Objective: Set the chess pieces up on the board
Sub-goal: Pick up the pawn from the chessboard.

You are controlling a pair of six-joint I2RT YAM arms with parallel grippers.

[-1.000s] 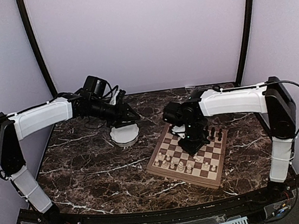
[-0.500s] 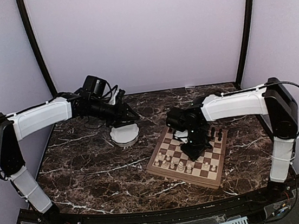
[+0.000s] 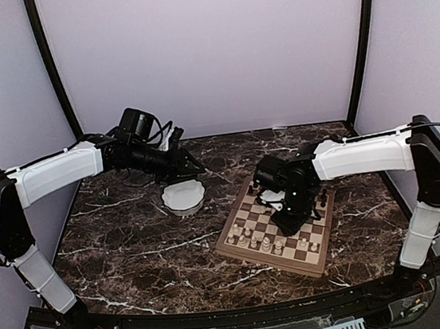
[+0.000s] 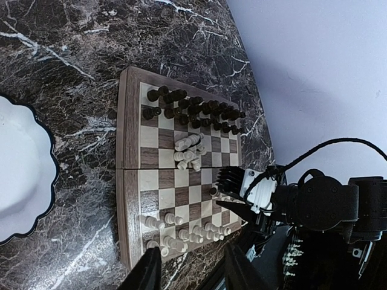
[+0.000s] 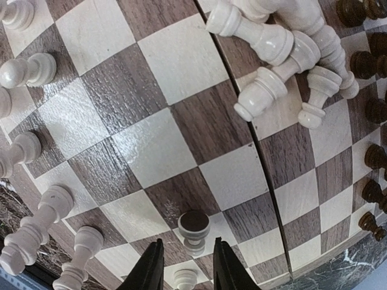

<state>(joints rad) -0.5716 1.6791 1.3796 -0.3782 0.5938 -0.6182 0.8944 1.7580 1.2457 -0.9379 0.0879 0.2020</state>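
— Far left on the table (image 3: 126, 248)?
— Left gripper (image 4: 192, 260), jaws apart, just behind the bowl (image 3: 183, 198).
— And the board (image 3: 251, 255)?
— Right of centre. Cream pieces (image 5: 284, 48) heaped mid-board, bare squares around them; dark pieces (image 4: 193, 109) line the far edge. Right gripper (image 5: 187, 257) hovers low over the board, jaws apart.
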